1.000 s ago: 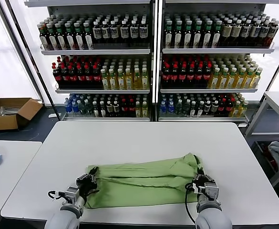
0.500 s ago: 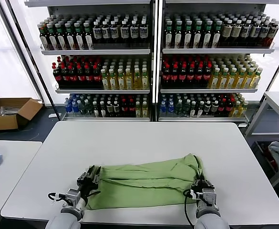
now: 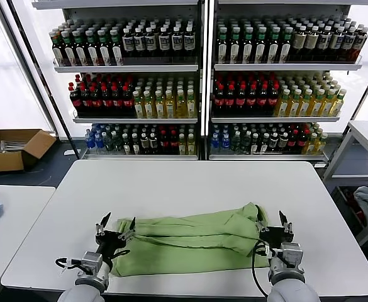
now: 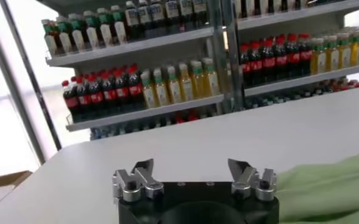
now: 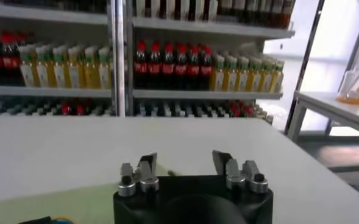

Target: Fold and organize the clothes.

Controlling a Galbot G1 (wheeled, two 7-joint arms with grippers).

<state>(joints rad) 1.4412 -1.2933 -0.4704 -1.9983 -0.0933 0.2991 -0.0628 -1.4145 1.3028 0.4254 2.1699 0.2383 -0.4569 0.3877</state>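
Green shirt point(image 3: 193, 242) lies folded into a long band along the near edge of the bench point(image 3: 190, 182), long axis left to right. Left gripper point(image 3: 115, 225) stands at its left end, right gripper point(image 3: 272, 221) at its right end. Both spread wide, empty, equally near.

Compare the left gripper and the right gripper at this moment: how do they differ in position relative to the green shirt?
The left gripper sits at the left end of the green shirt, over its edge; the right gripper sits at the right end, beside the bunched fabric. The left wrist view shows green cloth near the left gripper; the right gripper faces mostly bare white table. Both are open and hold nothing.
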